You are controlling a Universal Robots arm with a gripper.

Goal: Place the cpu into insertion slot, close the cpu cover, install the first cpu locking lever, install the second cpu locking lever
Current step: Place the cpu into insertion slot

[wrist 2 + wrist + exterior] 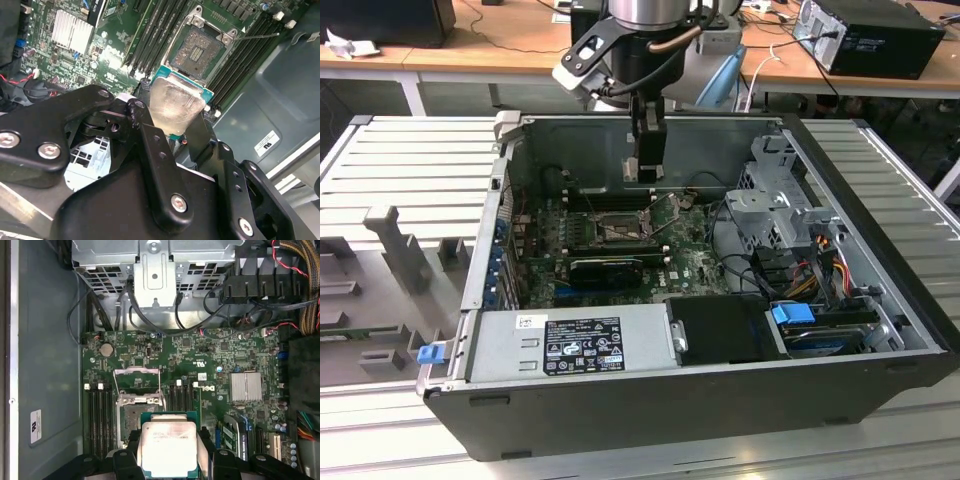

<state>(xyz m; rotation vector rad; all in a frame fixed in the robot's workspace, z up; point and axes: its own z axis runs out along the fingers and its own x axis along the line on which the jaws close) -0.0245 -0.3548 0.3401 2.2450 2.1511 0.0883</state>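
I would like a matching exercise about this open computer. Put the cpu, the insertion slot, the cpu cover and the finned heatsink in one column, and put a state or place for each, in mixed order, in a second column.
Column A
1. the cpu
2. the insertion slot
3. the cpu cover
4. the finned heatsink

Column B
a. empty, with its contacts showing
b. silver, sitting on the green board
c. held by the gripper
d. swung open, off the slot

Pairs: 1-c, 2-a, 3-d, 4-b
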